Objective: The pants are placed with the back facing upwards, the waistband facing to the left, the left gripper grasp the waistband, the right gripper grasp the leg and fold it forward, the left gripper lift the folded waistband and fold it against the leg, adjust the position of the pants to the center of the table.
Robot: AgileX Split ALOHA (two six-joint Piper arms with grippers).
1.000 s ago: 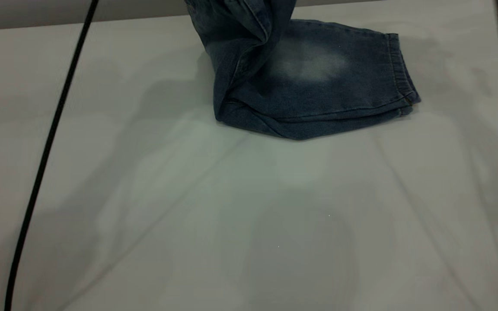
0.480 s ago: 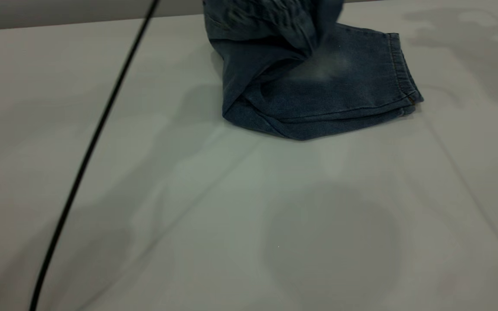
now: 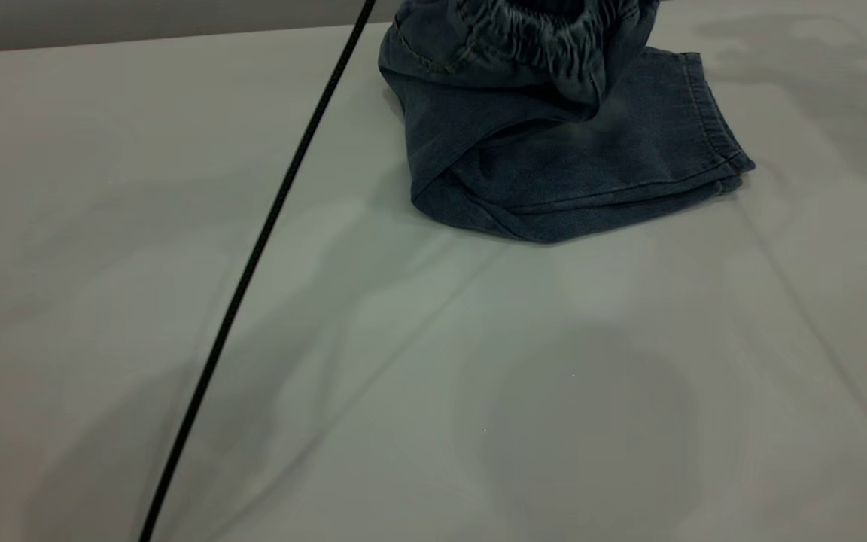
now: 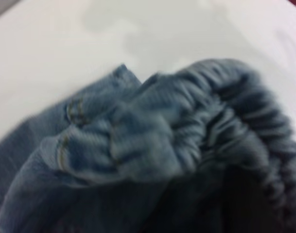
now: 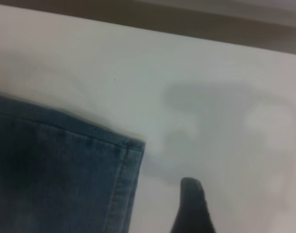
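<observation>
- pants (image 3: pixel 554 150) lie at the far side of the table (image 3: pixel 433 376), folded lengthwise, leg (image 3: pixel 629 162) flat on the surface with its hem end toward the right arm's side
- gathered waistband (image 3: pixel 554 30) is raised above the leg, hanging over the pants' middle, top cut off by the exterior frame edge
- left gripper itself not seen in any view; left wrist view is filled by the bunched waistband (image 4: pixel 201 126) very close to the lens, so jaw state cannot be told
- thin black cable (image 3: pixel 253 263) runs slantwise across the table, from beside the waistband to the near edge, on the left arm's side of the pants
- right gripper: only one dark fingertip (image 5: pixel 194 206) shows, over bare table just beside the leg's hem corner (image 5: pixel 130 145), not touching the denim; jaw gap cannot be told
- back pocket seam with tan stitching (image 4: pixel 72 109) visible next to the waistband
</observation>
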